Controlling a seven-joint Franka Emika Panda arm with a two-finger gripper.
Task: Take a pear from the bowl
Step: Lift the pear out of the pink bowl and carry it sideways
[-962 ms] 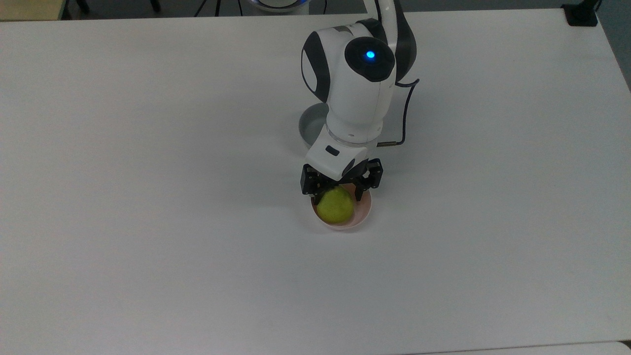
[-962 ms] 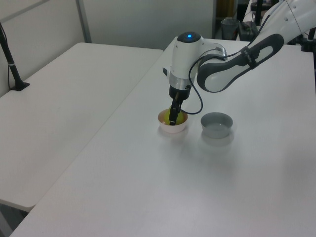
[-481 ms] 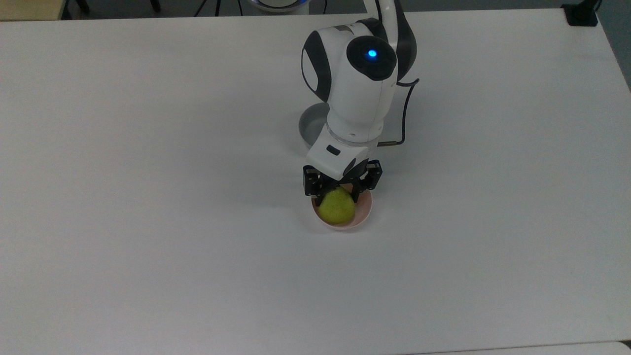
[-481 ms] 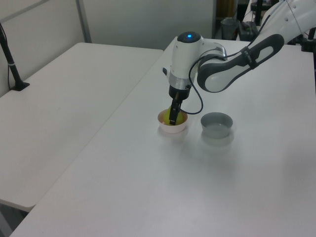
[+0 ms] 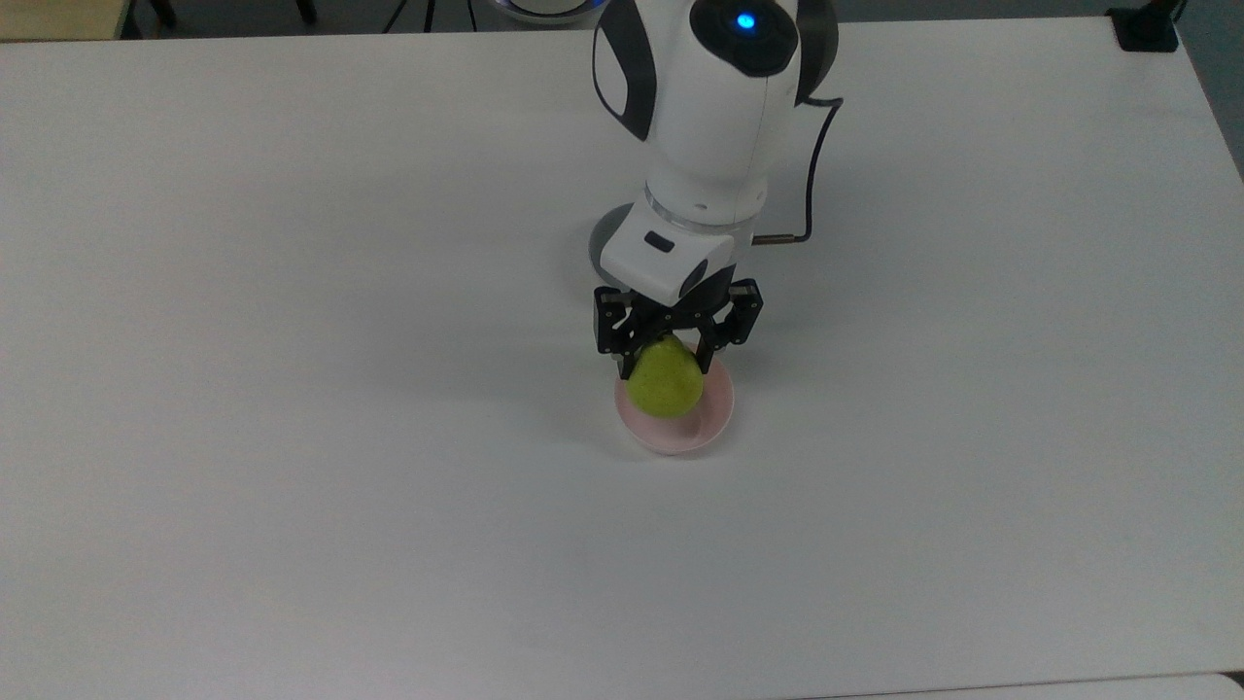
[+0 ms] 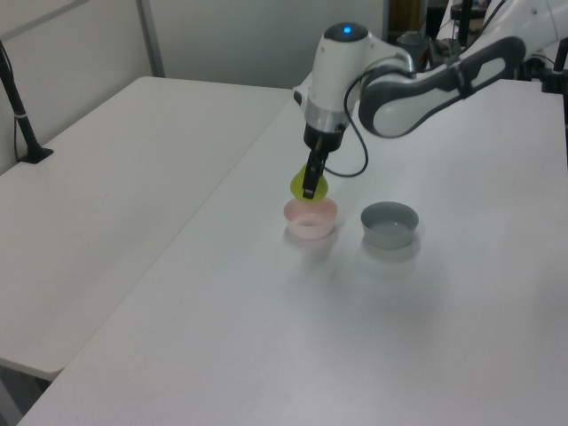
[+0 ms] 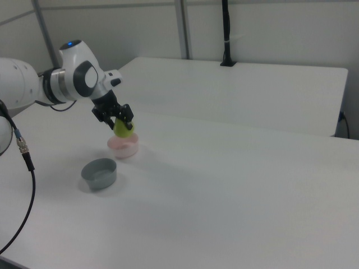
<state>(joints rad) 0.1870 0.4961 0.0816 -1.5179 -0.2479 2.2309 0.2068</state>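
Dangling pear (image 5: 665,380) between claw (image 5: 669,362) fingers

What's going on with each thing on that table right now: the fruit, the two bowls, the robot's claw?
pear: gripped, lifted above the pink bowl
pink bowl: upright, nothing in it
grey bowl: upright, nothing in it
gripper: jaws closed on the pear

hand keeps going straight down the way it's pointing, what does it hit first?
The pink bowl. The hand points down, shut on the pear, which hangs just above that bowl, so the pear's underside would likely land in it first. The grey bowl sits off to the side.
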